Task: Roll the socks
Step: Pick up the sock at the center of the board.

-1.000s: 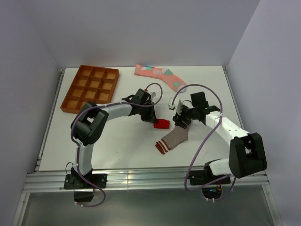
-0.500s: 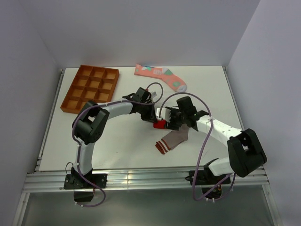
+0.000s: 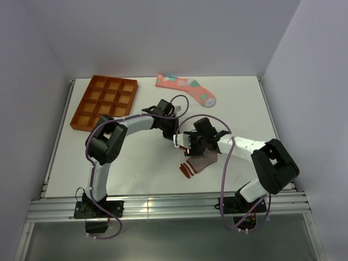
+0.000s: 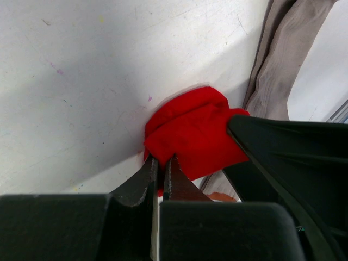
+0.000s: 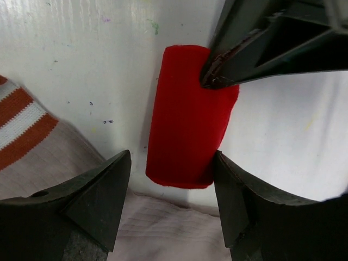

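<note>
Our left gripper (image 4: 160,163) has its fingers pressed shut together, the tips set against one edge of the red sock (image 5: 187,119). We cannot tell whether they nip any fabric between them. Our right gripper (image 5: 171,166) stands with its fingers spread wide, one on each side of the red sock's near end, and a strip of white surface shows between the left finger and the cloth. The red sock lies as a short, tight roll on the table (image 3: 244,103), between the two grippers, which meet it from opposite sides. The grey sock (image 3: 200,162) with the striped cuff lies flat just beside the red sock, on its near side, partly under the right gripper. The pink sock (image 3: 185,88) lies flat well beyond the red sock, towards the back wall. The orange tray (image 3: 106,101) sits well apart from the red sock, to its far left.
</note>
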You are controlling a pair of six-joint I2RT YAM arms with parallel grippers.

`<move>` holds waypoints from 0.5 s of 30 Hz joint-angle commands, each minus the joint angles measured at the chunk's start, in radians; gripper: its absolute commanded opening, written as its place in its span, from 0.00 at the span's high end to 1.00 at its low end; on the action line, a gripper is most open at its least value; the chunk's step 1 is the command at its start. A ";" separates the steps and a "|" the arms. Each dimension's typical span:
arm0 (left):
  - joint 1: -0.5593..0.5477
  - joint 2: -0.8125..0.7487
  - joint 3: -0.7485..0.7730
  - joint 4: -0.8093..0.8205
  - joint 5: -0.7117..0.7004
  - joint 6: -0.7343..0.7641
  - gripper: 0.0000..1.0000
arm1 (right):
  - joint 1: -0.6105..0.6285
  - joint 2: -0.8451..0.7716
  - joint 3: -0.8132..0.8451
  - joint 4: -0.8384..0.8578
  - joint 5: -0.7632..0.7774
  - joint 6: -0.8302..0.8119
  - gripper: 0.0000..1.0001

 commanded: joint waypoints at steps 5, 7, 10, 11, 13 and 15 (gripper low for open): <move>0.007 0.063 -0.003 -0.124 -0.052 0.070 1.00 | 0.031 0.067 0.021 0.064 0.097 -0.021 0.33; 0.010 0.066 0.003 -0.134 -0.044 0.076 0.99 | 0.036 0.084 0.029 0.070 0.117 -0.016 0.36; 0.017 0.073 0.009 -0.143 -0.014 0.082 1.00 | 0.039 0.113 0.042 0.077 0.141 -0.004 0.43; 0.022 0.076 0.015 -0.145 -0.007 0.084 1.00 | 0.042 0.130 0.045 0.077 0.146 0.001 0.45; 0.027 0.077 0.020 -0.150 0.011 0.082 1.00 | 0.042 0.144 0.058 0.073 0.155 0.007 0.53; 0.036 0.076 0.022 -0.144 0.032 0.073 0.99 | 0.042 0.158 0.061 0.074 0.161 0.011 0.63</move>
